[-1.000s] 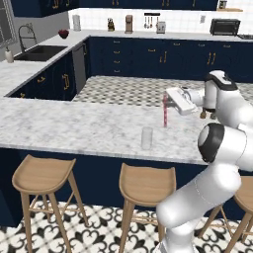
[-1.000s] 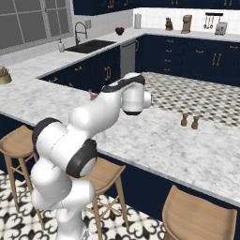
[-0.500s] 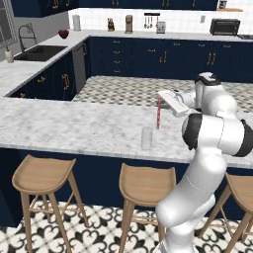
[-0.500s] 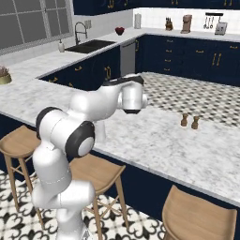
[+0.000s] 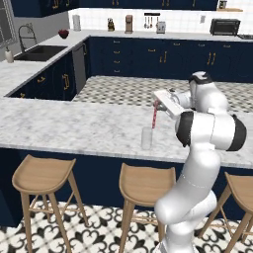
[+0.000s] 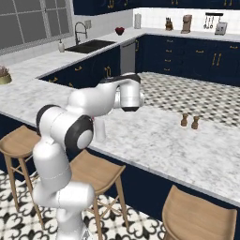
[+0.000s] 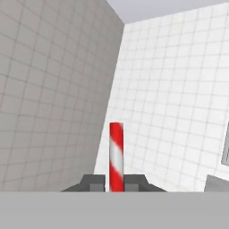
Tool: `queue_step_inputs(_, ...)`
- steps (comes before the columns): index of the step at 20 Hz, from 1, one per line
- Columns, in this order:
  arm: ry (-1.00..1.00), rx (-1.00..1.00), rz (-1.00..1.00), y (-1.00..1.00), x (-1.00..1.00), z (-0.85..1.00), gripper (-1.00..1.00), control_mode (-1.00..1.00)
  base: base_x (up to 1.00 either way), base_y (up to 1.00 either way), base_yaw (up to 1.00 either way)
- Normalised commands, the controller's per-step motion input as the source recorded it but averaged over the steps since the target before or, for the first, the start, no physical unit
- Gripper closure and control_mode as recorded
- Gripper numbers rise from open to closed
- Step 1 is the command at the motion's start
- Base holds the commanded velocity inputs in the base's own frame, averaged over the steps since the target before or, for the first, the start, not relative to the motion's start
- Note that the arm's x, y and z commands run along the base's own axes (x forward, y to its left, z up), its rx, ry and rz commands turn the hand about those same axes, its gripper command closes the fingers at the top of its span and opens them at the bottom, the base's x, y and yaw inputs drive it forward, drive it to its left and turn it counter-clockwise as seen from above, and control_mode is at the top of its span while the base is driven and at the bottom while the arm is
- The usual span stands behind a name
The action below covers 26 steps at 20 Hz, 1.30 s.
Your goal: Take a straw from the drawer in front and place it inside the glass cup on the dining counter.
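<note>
Straw clamped in the jaws over the dining counter

The gripper [image 7: 115, 182] is closed on the straw [image 5: 154, 114], which hangs near upright above and just behind the glass cup [image 5: 147, 138] standing on the dining counter [image 5: 74, 128], its lower end beside the cup's rim.

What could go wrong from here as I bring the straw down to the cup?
The straw hangs upright from the shut hand, up and to the right of the glass cup, not over its mouth; lowering now could miss the rim or tip the cup. The cup stands near the dining counter edge, so a knock may send it off.
</note>
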Motion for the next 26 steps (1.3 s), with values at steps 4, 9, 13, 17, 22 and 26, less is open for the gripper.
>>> queue_step_inputs(4,0.0,0.03,0.06,-0.03,0.0,-0.13,1.0,-1.0,0.0,0.0,0.0)
queue_step_inputs(9,0.0,0.1,0.03,-0.15,0.23,0.0,1.0,-1.0,0.0,0.0,0.0)
queue_step_inputs(13,0.0,0.09,0.0,-0.2,0.4,0.0,1.0,-1.0,0.0,0.0,0.0)
queue_step_inputs(17,0.02,0.01,0.0,-0.02,0.44,-0.19,1.0,-1.0,0.0,0.0,0.0)
queue_step_inputs(22,0.06,0.0,0.0,0.0,0.44,-0.42,1.0,-1.0,0.0,0.0,0.0)
queue_step_inputs(26,0.0,0.0,0.0,0.0,0.32,-0.05,1.0,-1.0,0.0,0.0,0.0)
